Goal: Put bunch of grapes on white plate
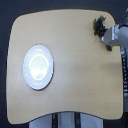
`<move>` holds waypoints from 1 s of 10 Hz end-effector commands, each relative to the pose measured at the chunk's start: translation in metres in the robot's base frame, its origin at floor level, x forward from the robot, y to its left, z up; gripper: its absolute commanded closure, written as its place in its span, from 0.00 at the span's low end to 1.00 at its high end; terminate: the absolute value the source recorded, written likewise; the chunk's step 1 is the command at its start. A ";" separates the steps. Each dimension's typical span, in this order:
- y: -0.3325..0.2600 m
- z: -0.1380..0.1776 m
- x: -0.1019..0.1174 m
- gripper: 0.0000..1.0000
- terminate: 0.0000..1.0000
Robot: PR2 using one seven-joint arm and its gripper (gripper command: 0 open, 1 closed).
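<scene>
The bunch of grapes (99,24) is seen near the tabletop's (75,75) far right corner, partly hidden by the gripper (104,34); finger state cannot be told. The white plate (38,66) sits near the left edge.

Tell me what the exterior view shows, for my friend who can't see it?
A robot gripper reaches in from the exterior view's right, at a bunch of grapes near the far right corner of a tan wooden table. Whether it holds them is too blurry to tell. A round white plate sits empty on the table's left side, far from the grapes.
</scene>
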 end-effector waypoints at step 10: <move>-0.005 -0.024 0.096 0.00 0.00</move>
